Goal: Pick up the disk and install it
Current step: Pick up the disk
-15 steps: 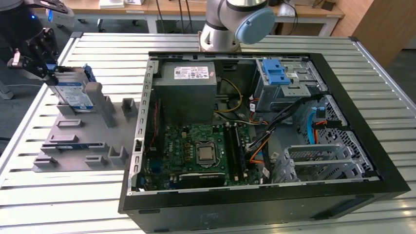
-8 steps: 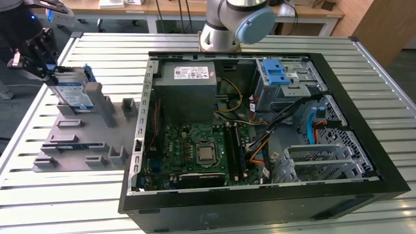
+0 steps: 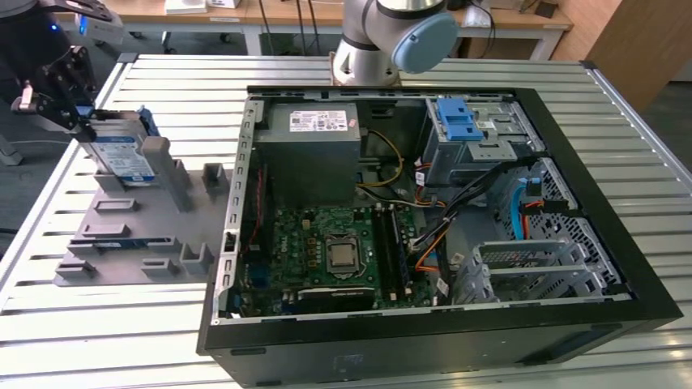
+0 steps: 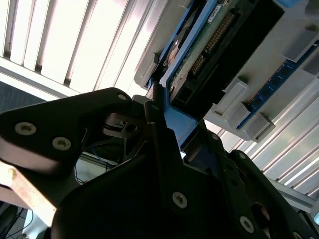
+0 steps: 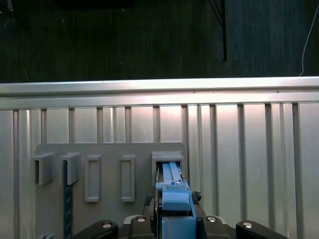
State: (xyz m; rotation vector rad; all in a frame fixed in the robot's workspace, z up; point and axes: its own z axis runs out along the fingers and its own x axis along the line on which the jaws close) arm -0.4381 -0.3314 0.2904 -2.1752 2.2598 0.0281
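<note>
Exterior view: claw (image 3: 84, 121) clamped on the disk (image 3: 121, 156) at ten o'clock.
Standing on edge in a slot of the grey holder (image 3: 162, 220) on the worktop (image 3: 108, 340), the disk offers its blue bracket's narrow edge to the jaws; the open computer case (image 3: 433, 328) lies at three o'clock.

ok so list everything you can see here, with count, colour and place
disk: one, silver with blue bracket, standing in the holder plate
holder plate: one, grey, exterior view's left of the table
computer case: one, black, open, mid-table
power supply: one, grey, inside the case
motherboard: one, green, inside the case
latch piece: one, blue, inside the case
table: one, silver, slatted, under everything
arm: one, grey and blue, beyond the case
gripper: one, black, shut on the disk
</note>
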